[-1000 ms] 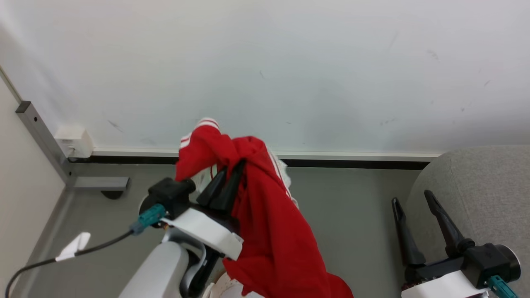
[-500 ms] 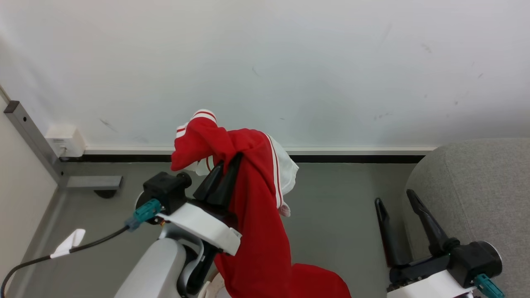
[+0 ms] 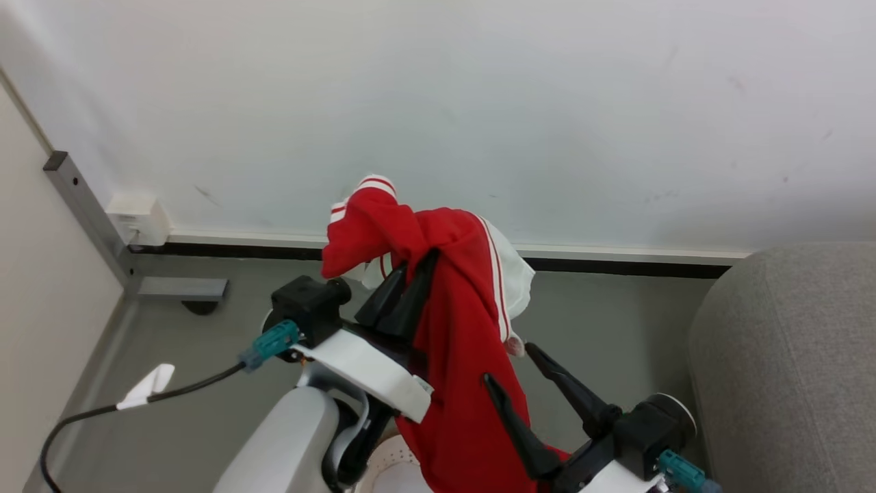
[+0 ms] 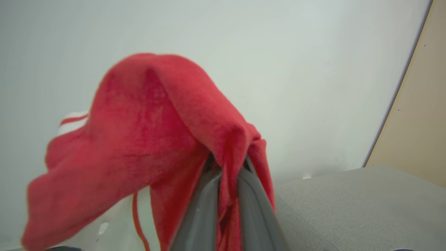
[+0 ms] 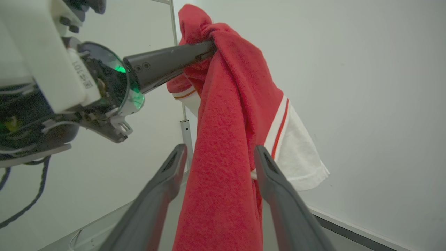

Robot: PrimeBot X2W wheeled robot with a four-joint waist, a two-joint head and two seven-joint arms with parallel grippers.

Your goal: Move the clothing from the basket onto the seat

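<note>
Head view: the left gripper (image 3: 417, 263) pinches the red garment (image 3: 465, 322), with the basket (image 3: 393, 469) at 6 o'clock and the grey seat (image 3: 787, 356) at 3 o'clock. Left wrist view: its jaws press the garment. Right wrist view: the right gripper (image 5: 220, 149) stands open around the hanging garment; better to close it firmly before swinging.
</note>
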